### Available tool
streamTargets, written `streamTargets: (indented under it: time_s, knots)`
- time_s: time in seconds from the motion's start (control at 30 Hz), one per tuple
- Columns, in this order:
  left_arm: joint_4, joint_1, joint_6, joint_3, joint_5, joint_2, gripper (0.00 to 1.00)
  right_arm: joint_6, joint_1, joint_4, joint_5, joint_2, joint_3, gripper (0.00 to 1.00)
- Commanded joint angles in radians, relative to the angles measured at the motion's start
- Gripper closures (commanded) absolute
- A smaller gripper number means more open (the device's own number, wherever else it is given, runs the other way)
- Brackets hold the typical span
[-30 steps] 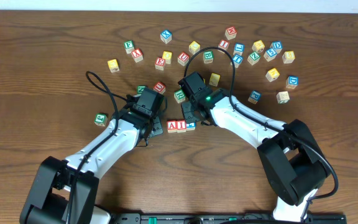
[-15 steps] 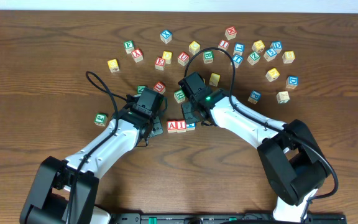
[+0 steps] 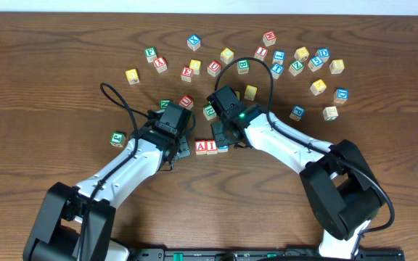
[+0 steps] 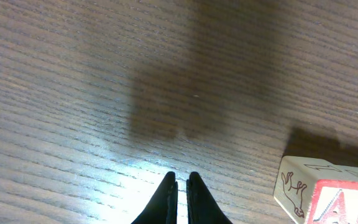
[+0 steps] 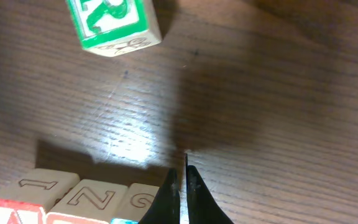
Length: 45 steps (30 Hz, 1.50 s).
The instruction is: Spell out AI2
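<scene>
Three wooden cubes stand side by side in a row at the table's middle: the red A cube (image 3: 201, 146), the red I cube (image 3: 211, 146) and the blue 2 cube (image 3: 223, 148), which the right arm partly covers. My left gripper (image 3: 184, 149) is shut and empty just left of the A cube. In the left wrist view its tips (image 4: 182, 180) rest low over bare wood, with the A cube (image 4: 328, 199) at the lower right. My right gripper (image 3: 220, 139) is shut and empty just behind the 2 cube. Its tips (image 5: 182, 174) sit beside the row's 2 cube (image 5: 143, 198).
A green-lettered cube (image 3: 210, 111) (image 5: 114, 22) lies just behind the right gripper. Several more alphabet cubes are scattered in an arc across the far side, such as a yellow one (image 3: 250, 92). One green cube (image 3: 117, 138) sits left of the left arm.
The right gripper has edged slightly toward the front left, nearer the row. The cubes and the left arm have not moved.
</scene>
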State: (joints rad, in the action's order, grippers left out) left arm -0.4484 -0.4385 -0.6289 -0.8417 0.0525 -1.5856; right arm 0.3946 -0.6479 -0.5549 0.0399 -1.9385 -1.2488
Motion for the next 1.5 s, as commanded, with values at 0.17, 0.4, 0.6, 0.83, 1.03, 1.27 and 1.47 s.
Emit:
streamTargets:
  time_s: [0.17,0.4,0.6,0.83,1.03,1.27,1.47]
  knots:
    - [-0.003,0.006,-0.005,-0.003,0.019,0.021,0.93,0.016,-0.023,-0.002,-0.005,-0.014,0.003,0.99]
    - [-0.003,0.006,-0.005,-0.003,0.019,0.021,0.92,0.016,-0.023,-0.002,-0.005,-0.014,0.003,0.99]
    - [-0.004,0.006,-0.005,-0.003,0.019,0.021,0.93,0.016,-0.022,0.013,0.019,-0.014,0.003,0.99]
    - [-0.004,0.006,-0.005,-0.003,0.019,0.021,0.92,0.015,-0.011,0.074,0.082,-0.014,0.002,0.99]
    - [-0.007,0.006,-0.005,-0.003,0.019,0.021,0.92,0.008,-0.001,0.084,0.081,-0.014,-0.014,0.99]
    - [-0.005,0.006,-0.005,-0.003,0.019,0.021,0.92,-0.011,-0.001,0.130,0.081,-0.014,-0.021,0.99]
    - [0.008,0.006,-0.004,-0.003,0.019,0.021,0.93,-0.011,-0.002,0.163,0.031,-0.014,-0.021,0.99]
